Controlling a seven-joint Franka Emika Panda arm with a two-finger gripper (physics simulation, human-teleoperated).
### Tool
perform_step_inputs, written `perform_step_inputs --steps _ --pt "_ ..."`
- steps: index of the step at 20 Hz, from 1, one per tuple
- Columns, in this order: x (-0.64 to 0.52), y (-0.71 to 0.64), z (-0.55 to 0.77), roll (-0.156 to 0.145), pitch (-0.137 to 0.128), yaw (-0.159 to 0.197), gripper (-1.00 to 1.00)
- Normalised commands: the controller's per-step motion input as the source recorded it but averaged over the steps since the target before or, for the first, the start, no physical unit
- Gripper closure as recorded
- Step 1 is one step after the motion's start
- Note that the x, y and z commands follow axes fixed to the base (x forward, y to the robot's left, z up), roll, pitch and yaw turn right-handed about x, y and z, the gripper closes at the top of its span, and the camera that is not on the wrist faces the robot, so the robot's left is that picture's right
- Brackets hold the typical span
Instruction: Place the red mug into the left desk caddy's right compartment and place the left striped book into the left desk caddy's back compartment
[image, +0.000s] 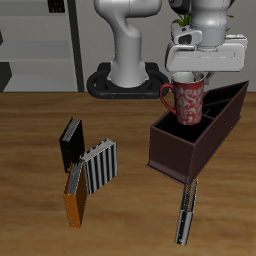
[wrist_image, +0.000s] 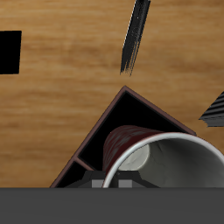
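Observation:
My gripper is shut on the rim of the red mug and holds it upright over the left desk caddy, with the mug's base at about the level of the opening. In the wrist view the mug hangs over the caddy's large square right compartment; a divider shows beside it. The left striped book lies on the table between the caddy and the table's front edge, and also shows in the wrist view.
A black book, the other striped book and an orange book stand grouped well away from the caddy. The other striped book's edge shows in the wrist view. A dark flat patch lies on the table.

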Motion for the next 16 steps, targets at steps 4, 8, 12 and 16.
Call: perform_step_inputs --steps 4,8,12,16 --pt "0.11 0.01 -0.12 -0.013 0.019 -0.010 1.00" --pt "0.11 0.08 -0.32 0.015 0.041 -0.013 1.00" --pt "0.08 0.07 -0.17 0.013 0.027 -0.013 1.00" --pt "0.09 0.07 -0.20 -0.003 0.030 -0.030 1.00"
